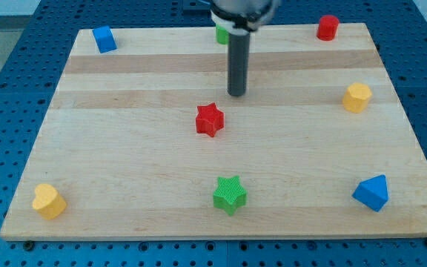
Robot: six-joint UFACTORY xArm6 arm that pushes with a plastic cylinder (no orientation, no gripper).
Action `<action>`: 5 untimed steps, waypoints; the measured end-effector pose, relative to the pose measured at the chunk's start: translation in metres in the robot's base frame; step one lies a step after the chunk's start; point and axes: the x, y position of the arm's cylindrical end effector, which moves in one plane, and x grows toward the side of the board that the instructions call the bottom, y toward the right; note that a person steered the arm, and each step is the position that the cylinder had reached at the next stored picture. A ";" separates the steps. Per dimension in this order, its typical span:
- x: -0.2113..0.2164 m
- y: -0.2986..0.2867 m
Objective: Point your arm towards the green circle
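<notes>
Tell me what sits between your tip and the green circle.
Nothing visible does. My tip rests on bare wood, and the green circle lies toward the view's top, mostly hidden behind my own arm. The red star lies the other way, toward the view's bottom-left.

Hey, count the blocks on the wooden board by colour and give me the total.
Blue: 2, blue cube and blue triangular block
Red: 2, red cylinder and red star
Yellow: 2, yellow hexagon and yellow heart
Green: 2, green star and green block, partly hidden behind the rod
Total: 8
</notes>
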 end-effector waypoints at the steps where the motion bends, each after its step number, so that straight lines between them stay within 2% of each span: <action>1: -0.036 -0.056; 2: -0.097 -0.113; 3: -0.161 -0.118; 5: -0.162 -0.107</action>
